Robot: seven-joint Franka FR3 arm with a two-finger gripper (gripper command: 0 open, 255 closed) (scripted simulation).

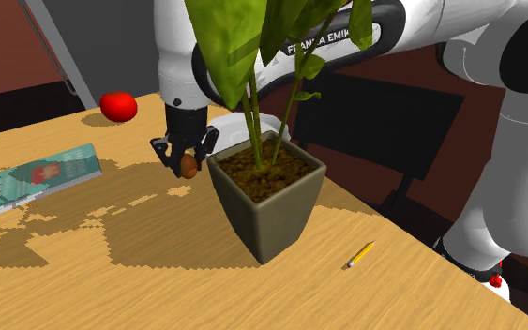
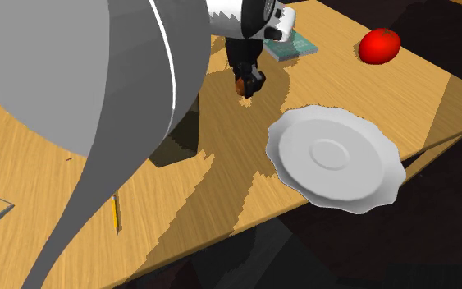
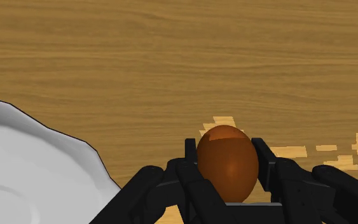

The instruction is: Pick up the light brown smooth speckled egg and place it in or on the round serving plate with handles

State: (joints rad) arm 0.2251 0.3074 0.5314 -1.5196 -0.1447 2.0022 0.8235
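Observation:
A brown egg [image 3: 227, 161] sits clasped between my black fingers, above the wooden table. In the shoulder view the gripper [image 1: 188, 165] hangs just left of the plant pot with the egg [image 1: 189, 166] at its tips, a little above the tabletop. The second exterior view has the gripper [image 2: 247, 84] holding the egg [image 2: 242, 84] up and to the left of the white scalloped plate [image 2: 336, 156]. That plate [image 3: 25, 184] lies beside the gripper in the wrist view, apart from the egg.
A potted plant in a grey-green square pot [image 1: 268, 195] stands close beside the gripper. A red tomato [image 1: 118, 106] and a book [image 1: 44, 176] lie farther off. A pencil [image 1: 360, 254] lies near the table edge. The plate overhangs the table's edge [image 2: 434, 144].

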